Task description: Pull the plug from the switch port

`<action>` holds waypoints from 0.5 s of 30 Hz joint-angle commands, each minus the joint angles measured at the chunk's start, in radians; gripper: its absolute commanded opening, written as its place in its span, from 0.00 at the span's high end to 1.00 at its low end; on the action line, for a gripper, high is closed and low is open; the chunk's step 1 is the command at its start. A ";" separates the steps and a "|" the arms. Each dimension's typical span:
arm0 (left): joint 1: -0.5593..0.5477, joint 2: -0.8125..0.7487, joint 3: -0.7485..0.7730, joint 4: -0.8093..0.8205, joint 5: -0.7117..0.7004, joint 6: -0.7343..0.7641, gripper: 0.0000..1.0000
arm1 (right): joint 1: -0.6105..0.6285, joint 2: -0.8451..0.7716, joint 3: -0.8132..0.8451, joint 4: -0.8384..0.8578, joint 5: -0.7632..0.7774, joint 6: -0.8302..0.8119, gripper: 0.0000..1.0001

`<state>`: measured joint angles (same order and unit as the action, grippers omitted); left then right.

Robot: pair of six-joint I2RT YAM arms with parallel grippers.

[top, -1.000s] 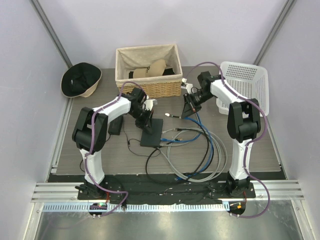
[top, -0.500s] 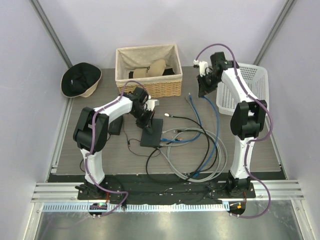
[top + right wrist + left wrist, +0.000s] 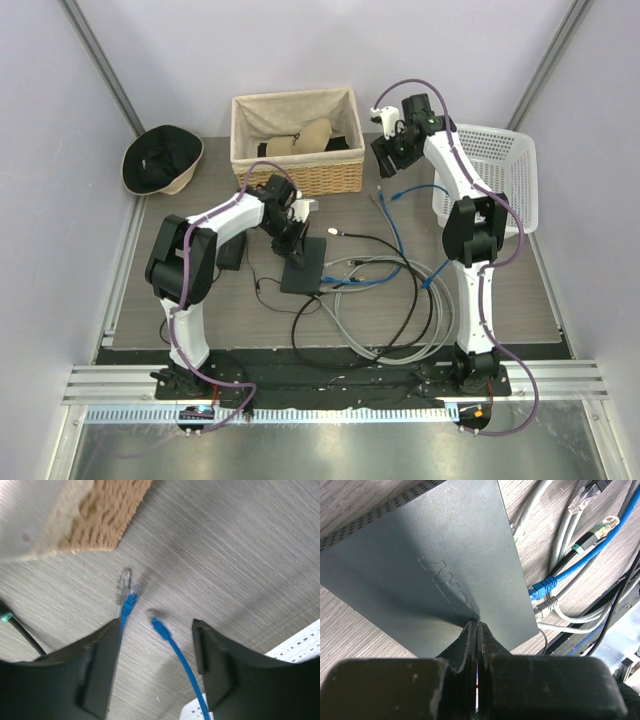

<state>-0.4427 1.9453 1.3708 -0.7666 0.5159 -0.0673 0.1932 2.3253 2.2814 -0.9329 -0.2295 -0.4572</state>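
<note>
The flat black switch box (image 3: 305, 272) (image 3: 420, 570) lies on the table, and my left gripper (image 3: 293, 243) (image 3: 474, 626), shut and empty, presses its tips down on the lid. A blue plug (image 3: 542, 587) and a grey plug (image 3: 545, 608) sit in the switch ports along its narrow edge. My right gripper (image 3: 385, 162) (image 3: 156, 625) hovers open near the wicker basket's corner. A loose blue plug (image 3: 160, 627) on its cable (image 3: 420, 186) shows between the spread fingers, touching neither. Another blue plug (image 3: 129, 603) and a grey plug (image 3: 122, 585) lie free on the table below.
The wicker basket (image 3: 300, 175) (image 3: 100, 515) stands at the back, a white plastic basket (image 3: 490, 160) at the back right, a hat (image 3: 160, 160) at the far left. Coiled grey, blue and black cables (image 3: 390, 310) lie right of the switch. A small black power brick (image 3: 230, 255) lies to its left.
My right gripper rose and swung to the back with the blue cable, then opened; the cable end now lies free. The left gripper stayed on the switch.
</note>
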 commanded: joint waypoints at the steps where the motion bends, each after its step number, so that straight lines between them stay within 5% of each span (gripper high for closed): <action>1: 0.009 0.044 -0.050 -0.025 -0.162 0.064 1.00 | 0.023 -0.119 0.043 0.063 -0.045 0.092 0.27; 7: 0.009 0.056 -0.041 -0.026 -0.162 0.064 1.00 | 0.057 -0.317 -0.109 0.074 -0.152 0.204 0.25; 15: 0.009 0.060 -0.052 -0.017 -0.152 0.064 1.00 | 0.107 -0.616 -0.684 0.100 -0.336 0.249 0.27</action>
<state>-0.4427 1.9453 1.3708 -0.7662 0.5163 -0.0662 0.2829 1.7821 1.8114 -0.8421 -0.4194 -0.2615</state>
